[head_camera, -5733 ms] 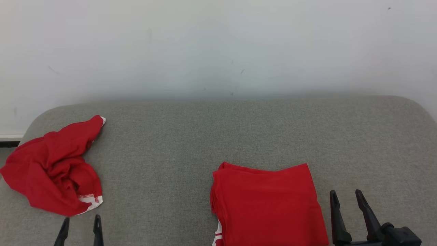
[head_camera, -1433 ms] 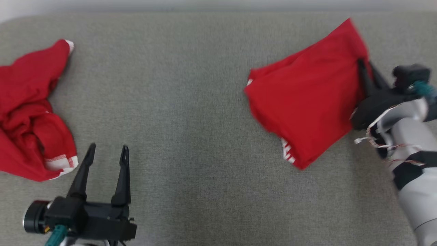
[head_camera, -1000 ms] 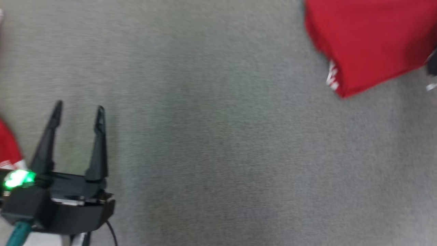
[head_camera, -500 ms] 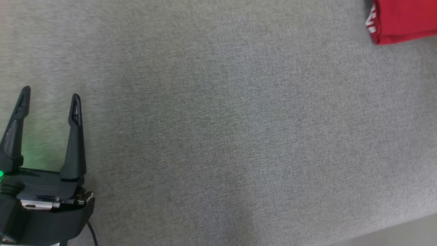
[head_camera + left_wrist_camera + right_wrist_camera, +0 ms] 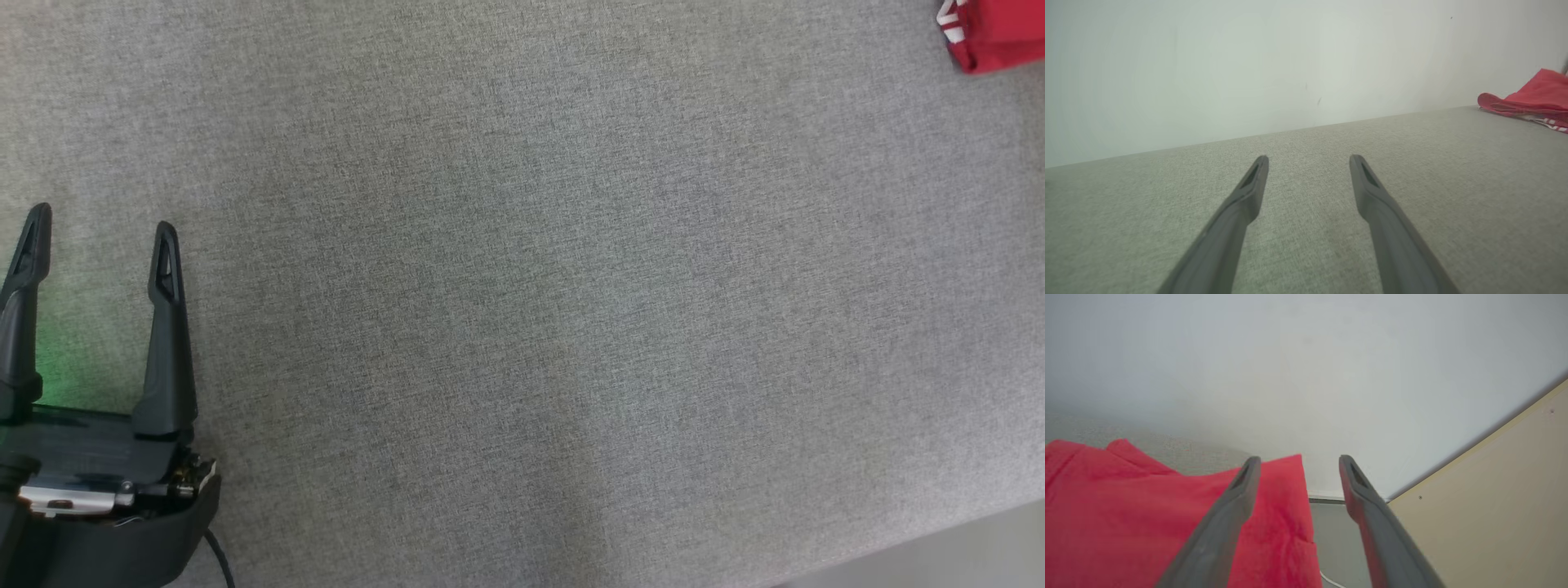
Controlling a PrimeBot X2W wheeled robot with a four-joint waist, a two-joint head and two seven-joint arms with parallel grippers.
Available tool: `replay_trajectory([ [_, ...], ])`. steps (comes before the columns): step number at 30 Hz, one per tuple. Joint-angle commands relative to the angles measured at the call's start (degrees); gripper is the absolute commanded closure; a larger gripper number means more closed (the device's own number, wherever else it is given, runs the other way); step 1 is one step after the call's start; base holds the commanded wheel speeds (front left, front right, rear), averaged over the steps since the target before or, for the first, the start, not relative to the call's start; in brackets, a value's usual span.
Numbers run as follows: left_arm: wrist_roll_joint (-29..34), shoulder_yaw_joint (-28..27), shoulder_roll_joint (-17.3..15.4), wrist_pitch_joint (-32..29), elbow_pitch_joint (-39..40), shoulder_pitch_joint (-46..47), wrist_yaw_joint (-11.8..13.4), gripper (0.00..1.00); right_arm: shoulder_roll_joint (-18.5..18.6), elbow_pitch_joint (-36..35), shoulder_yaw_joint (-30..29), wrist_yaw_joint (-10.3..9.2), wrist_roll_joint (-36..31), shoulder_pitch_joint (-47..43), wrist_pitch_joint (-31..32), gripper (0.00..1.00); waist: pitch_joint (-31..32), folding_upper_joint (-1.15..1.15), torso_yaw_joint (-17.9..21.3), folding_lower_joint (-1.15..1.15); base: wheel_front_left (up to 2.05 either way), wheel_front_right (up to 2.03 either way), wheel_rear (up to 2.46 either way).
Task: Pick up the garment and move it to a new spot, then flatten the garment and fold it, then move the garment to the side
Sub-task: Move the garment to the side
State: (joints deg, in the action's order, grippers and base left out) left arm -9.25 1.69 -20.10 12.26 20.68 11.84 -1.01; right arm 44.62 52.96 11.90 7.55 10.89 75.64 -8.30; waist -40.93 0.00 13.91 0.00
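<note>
1. Grey woven upholstery (image 5: 522, 327) spreads across the head view. The red garment (image 5: 992, 33) lies at its far upper-right corner, white-striped trim showing at the cut-off edge.
2. At lower left in that view, the left gripper (image 5: 101, 222) has its two dark fingers spread wide and clasps nothing over bare fabric, well apart from the garment.
3. Seen from the left wrist, the left gripper (image 5: 1309, 158) points toward a pale wall (image 5: 1249, 61). The garment (image 5: 1531, 98) rests in flat layers on the upholstery, far off to the right.
4. From the right wrist, the right gripper (image 5: 1299, 458) has its fingers parted and grips nothing. The garment (image 5: 1126, 506) lies beneath the gripper, one corner showing between the fingertips.
5. To the right of the right gripper, a beige panel (image 5: 1494, 518) meets the wall.
</note>
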Motion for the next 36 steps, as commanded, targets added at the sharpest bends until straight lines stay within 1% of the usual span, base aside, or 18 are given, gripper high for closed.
replay_trajectory([
  [1, -0.12, -0.10, 0.21, 0.16, -1.18, -0.96, 0.35, 0.00, -1.01, 0.19, -0.17, -0.16, -0.88, 0.40, -0.55, 0.00, 0.35, 0.00, -0.10, 0.00, 0.00, 0.00, 0.00],
  [7, -0.69, 0.08, 1.15, 1.29, -3.69, -1.49, 0.87, 0.00, -2.55, -0.59, -1.01, -0.16, -2.59, -0.96, -2.51, 0.00, 3.31, 0.00, -0.83, 0.00, 0.00, 0.00, 0.00],
  [14, -2.70, -0.43, 3.99, 2.63, -9.04, -4.06, 1.66, 0.00, -5.08, -5.37, -0.06, -0.16, -3.38, -6.53, -4.98, 0.00, 12.37, 0.00, -3.87, 0.00, 0.00, 0.00, 0.00],
  [15, -2.70, -0.43, 3.99, 2.63, -9.04, -4.06, 1.66, 0.00, -5.08, -5.37, -0.06, -0.16, -3.38, -6.53, -4.98, 0.00, 12.37, 0.00, -3.87, 0.00, 0.00, 0.00, 0.00],
  [18, -2.99, -1.36, 4.93, 2.87, -10.92, -6.49, 2.04, 0.00, -6.41, -9.17, 0.94, -0.16, -3.34, -10.02, -5.12, 0.00, 16.78, 0.00, -5.34, 0.00, 0.00, 0.00, 0.00],
  [22, -3.45, -2.37, 6.12, 3.02, -12.88, -9.61, 2.35, 0.00, -8.14, -14.20, 2.11, -0.16, -2.32, -15.65, -4.37, 0.00, 22.51, 0.00, -7.51, 0.00, 0.00, 0.00, 0.00],
  [27, -4.15, -3.65, 7.89, 2.93, -14.51, -13.48, 1.83, 0.00, -10.07, -20.41, 1.95, -0.16, 0.01, -24.30, -3.64, 0.00, 29.04, 0.00, -9.91, 0.00, 0.00, 0.00, 0.00],
  [31, -3.54, -3.84, 8.57, 2.95, -15.81, -15.51, 1.08, 0.00, -12.28, -25.41, 0.06, -0.16, 1.67, -32.26, -2.89, 0.00, 32.38, 0.00, -11.28, 0.00, 0.00, 0.00, 0.00],
  [36, -3.07, -4.23, 9.53, 2.95, -17.73, -17.15, 0.67, 0.00, -16.07, -32.22, -3.25, -0.16, 1.18, -44.28, -2.28, 0.00, 36.05, 0.00, -12.40, 0.00, 0.00, 0.00, 0.00],
])
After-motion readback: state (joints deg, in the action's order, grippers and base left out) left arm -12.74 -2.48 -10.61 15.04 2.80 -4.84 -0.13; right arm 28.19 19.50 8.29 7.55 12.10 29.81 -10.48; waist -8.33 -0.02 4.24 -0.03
